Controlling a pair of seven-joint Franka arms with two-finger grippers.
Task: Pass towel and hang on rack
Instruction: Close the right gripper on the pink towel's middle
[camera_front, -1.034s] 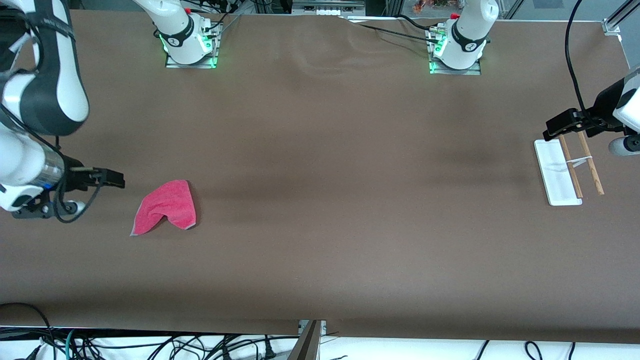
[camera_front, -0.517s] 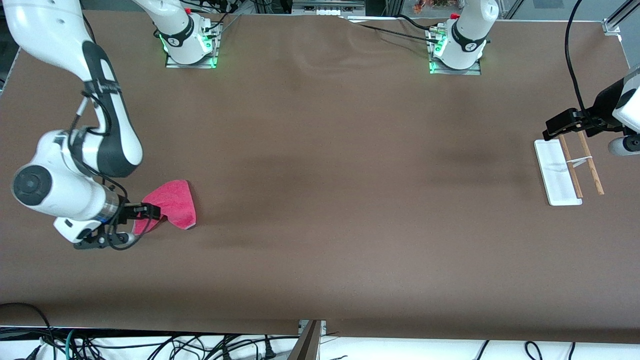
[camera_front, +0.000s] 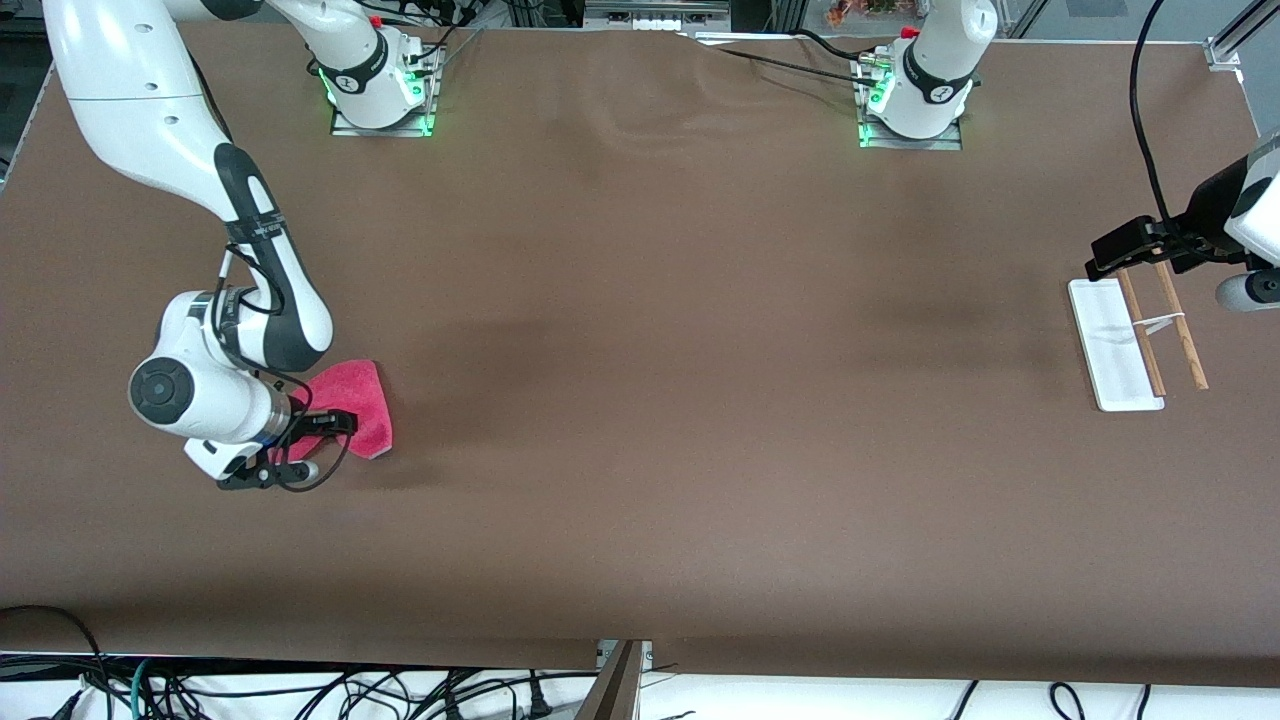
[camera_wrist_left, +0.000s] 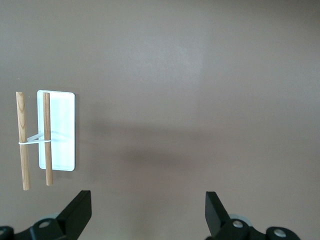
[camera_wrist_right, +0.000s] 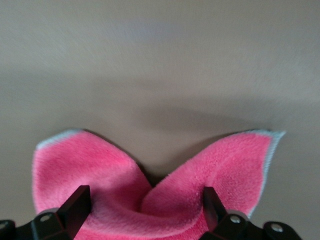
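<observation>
The pink-red towel (camera_front: 358, 408) lies crumpled on the brown table at the right arm's end. My right gripper (camera_front: 325, 432) is open and low over it. In the right wrist view the towel (camera_wrist_right: 150, 200) fills the gap between the two spread black fingers (camera_wrist_right: 75, 206), with pale trim at its corners. The rack (camera_front: 1135, 340) stands at the left arm's end: a white base with two brown rods. My left gripper (camera_front: 1125, 252) is open and hangs over the rack's end nearest the robot bases. The left wrist view shows the rack (camera_wrist_left: 47, 132) off to one side of the spread fingers (camera_wrist_left: 214, 210).
The brown table (camera_front: 660, 400) stretches wide between the towel and the rack. The two arm bases (camera_front: 380, 85) stand on green-lit mounts along the edge farthest from the front camera. Cables hang below the table's near edge.
My right arm swung in from the table's end and lowered its open gripper over the towel. The towel, the rack and the left arm have not moved.
</observation>
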